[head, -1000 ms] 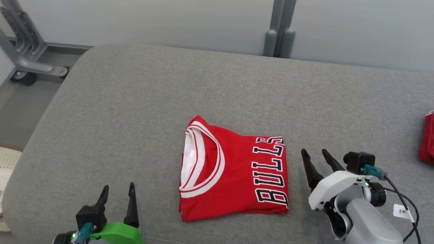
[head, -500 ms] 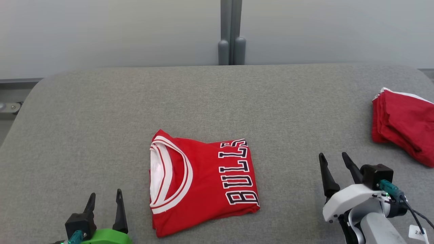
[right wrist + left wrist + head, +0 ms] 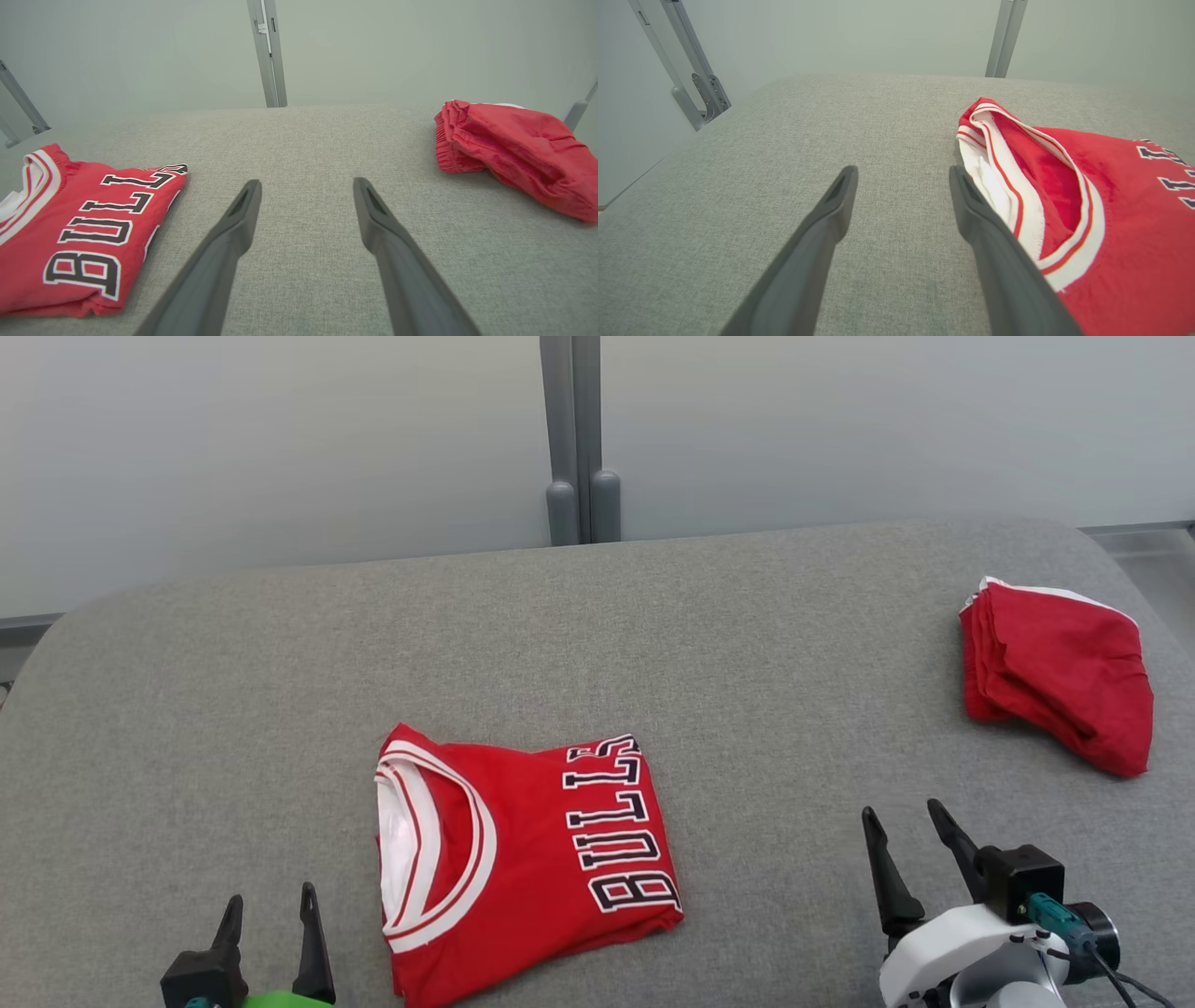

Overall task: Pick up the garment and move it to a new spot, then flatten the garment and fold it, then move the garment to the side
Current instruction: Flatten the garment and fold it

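Note:
A red jersey (image 3: 523, 859) with white trim and black BULLS lettering lies folded into a flat rectangle on the grey cushion (image 3: 597, 644), a little left of centre. My left gripper (image 3: 269, 905) stands open at the lower left, just left of the jersey's collar (image 3: 1017, 186), holding nothing. My right gripper (image 3: 904, 821) stands open at the lower right, apart from the jersey (image 3: 79, 233), with bare cushion between its fingers. A second red garment (image 3: 1060, 672) lies bunched near the cushion's right end, also seen ahead and right of my right gripper (image 3: 306, 184) as red fabric (image 3: 514, 149).
A grey wall with a vertical metal post (image 3: 579, 439) runs behind the cushion. A metal frame bracket (image 3: 696, 88) stands off the cushion's left end. The cushion's rounded right corner (image 3: 1120, 551) drops to the floor.
The head camera has swung to the right, so the jersey sits further left and lower and the second red garment has come fully into view. Both grippers stay open and empty.

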